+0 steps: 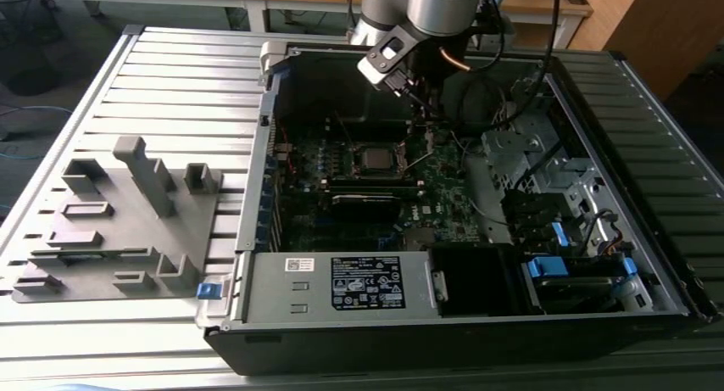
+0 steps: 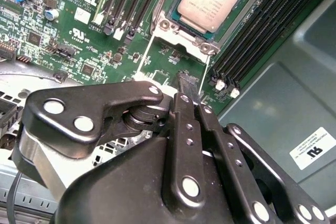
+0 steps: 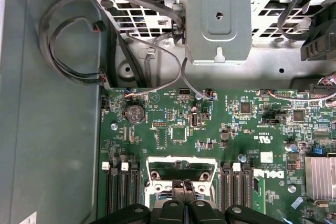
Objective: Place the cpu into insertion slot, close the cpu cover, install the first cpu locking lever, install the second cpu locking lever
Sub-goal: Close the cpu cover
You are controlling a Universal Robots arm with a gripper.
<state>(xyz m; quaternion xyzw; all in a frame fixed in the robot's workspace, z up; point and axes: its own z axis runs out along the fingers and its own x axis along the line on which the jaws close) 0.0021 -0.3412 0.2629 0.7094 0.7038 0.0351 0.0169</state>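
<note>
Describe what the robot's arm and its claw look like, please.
The arm is a round silver-grey tube with black cables running beside it. The gripper is black metal: flat linked bars joined by shiny silver pins, tapering to two slim black fingers.

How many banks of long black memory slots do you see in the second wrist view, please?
2. The first bank lies between the cpu and the wider green board; the second bank between the cpu and the grey case wall. Slot ends may be hidden.
</note>
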